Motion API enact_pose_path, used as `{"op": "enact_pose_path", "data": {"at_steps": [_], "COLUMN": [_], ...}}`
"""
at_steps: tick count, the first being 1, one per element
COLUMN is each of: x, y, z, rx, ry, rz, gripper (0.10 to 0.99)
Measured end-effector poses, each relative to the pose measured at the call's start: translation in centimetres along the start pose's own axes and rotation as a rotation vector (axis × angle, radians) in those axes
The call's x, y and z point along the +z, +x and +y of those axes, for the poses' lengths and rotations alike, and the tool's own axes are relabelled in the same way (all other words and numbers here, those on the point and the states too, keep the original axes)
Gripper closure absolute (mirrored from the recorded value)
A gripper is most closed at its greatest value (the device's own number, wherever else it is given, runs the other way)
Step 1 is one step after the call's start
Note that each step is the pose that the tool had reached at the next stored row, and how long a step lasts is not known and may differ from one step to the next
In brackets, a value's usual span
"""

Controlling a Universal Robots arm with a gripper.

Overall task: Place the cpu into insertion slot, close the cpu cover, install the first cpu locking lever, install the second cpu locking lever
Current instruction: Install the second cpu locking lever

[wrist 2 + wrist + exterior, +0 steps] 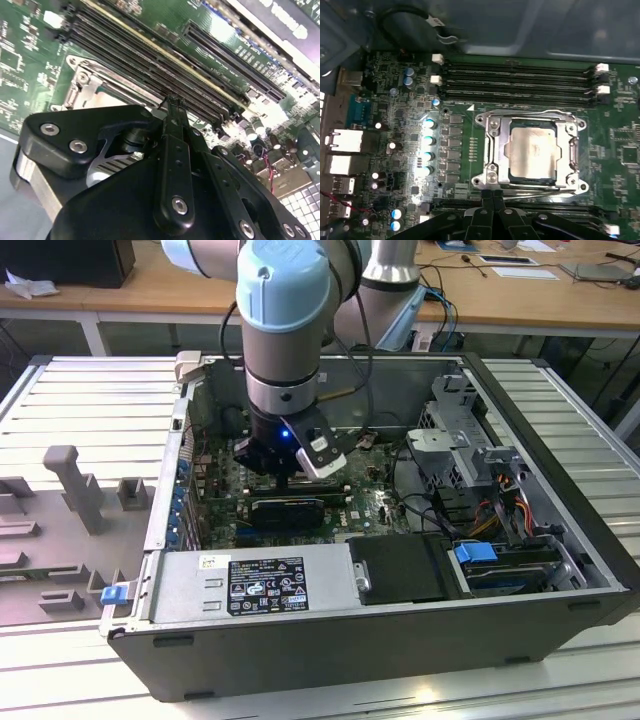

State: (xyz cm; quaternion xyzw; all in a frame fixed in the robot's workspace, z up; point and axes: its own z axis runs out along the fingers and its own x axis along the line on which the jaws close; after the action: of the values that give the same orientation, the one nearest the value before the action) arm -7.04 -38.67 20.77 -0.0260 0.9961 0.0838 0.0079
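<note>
Hovering with its fingers pressed together and empty, the gripper (pixel 493 201) sits just beside the insertion slot (pixel 487 150), where the cpu (pixel 532 151) already lies seated under the closed cpu cover (pixel 572 150).

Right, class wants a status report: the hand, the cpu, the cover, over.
Hand shut, empty, at the socket's edge. Cpu seated in the insertion slot. Cpu cover down over it. Nothing in the way.
</note>
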Motion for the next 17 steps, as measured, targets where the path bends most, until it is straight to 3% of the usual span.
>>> {"op": "enact_pose_path", "data": {"at_steps": [3, 4, 9, 11, 13, 15, 17], "x": [0.14, 0.19, 0.67, 0.95, 0.97, 0.72, -0.46], "y": [0.35, 0.50, 0.59, 0.66, 0.81, 0.81, 0.79], "z": [-0.16, -0.20, -0.31, -0.36, -0.35, -0.30, -0.11], "rx": [-0.003, -0.005, -0.009, -0.011, -0.013, -0.013, -0.013], "ry": [-0.019, -0.030, -0.059, -0.076, -0.084, -0.085, -0.084], "rz": [-0.0006, -0.0008, -0.0014, -0.0020, -0.0022, -0.0025, -0.0023], "gripper": [0.980, 0.980, 0.980, 0.980, 0.980, 0.980, 0.980]}}
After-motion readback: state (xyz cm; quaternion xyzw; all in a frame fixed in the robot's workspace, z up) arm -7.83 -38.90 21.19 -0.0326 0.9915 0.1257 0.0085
